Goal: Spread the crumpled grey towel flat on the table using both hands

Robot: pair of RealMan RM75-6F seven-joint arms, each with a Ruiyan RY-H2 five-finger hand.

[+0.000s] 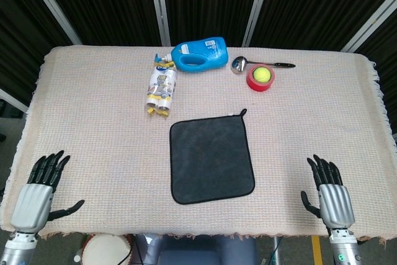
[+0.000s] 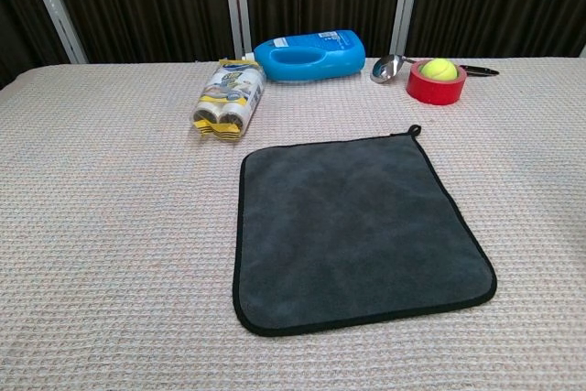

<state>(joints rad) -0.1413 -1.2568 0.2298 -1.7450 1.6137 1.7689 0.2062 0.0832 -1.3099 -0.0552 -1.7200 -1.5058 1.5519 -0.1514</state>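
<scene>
The grey towel point(image 1: 211, 158) lies flat and square in the middle of the table, with a small loop at its far right corner; the chest view shows the same towel point(image 2: 355, 226) fully spread. My left hand point(image 1: 37, 194) hovers at the table's near left corner, fingers apart, holding nothing. My right hand point(image 1: 331, 195) is at the near right edge, fingers also apart and empty. Both hands are well clear of the towel. Neither hand appears in the chest view.
At the back stand a blue detergent bottle point(image 1: 200, 54) on its side, a white wrapped pack point(image 1: 162, 90), a metal ladle point(image 1: 245, 64) and a red tape roll point(image 1: 260, 79) with a tennis ball point(image 1: 262, 74) in it. A beige woven cloth point(image 1: 87, 122) covers the table.
</scene>
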